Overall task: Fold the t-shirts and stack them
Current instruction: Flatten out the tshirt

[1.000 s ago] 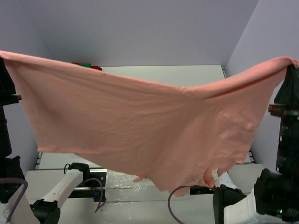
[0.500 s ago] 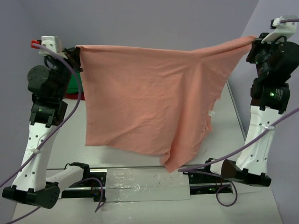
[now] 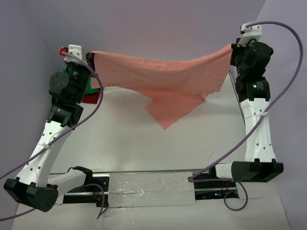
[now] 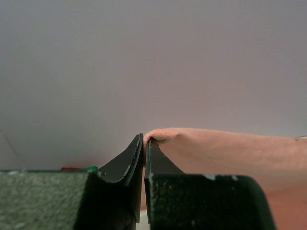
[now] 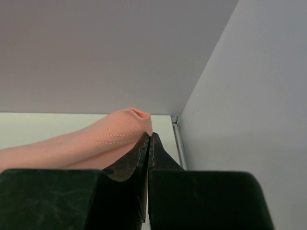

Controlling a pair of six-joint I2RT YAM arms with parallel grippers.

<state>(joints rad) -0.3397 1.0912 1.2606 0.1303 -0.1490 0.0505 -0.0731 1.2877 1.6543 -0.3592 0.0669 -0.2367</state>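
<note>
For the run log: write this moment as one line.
left gripper: shut on salmon-pink cloth t-shirt edge | right gripper: shut on its other edge | t-shirt: slung between them, middle sagging

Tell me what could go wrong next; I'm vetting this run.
The left claw and right claw each pinch only a thin edge of the pink t-shirt; it might slip free. The shirt hangs lopsided, so it may land creased. The left arm could drag the green t-shirt near it.
</note>
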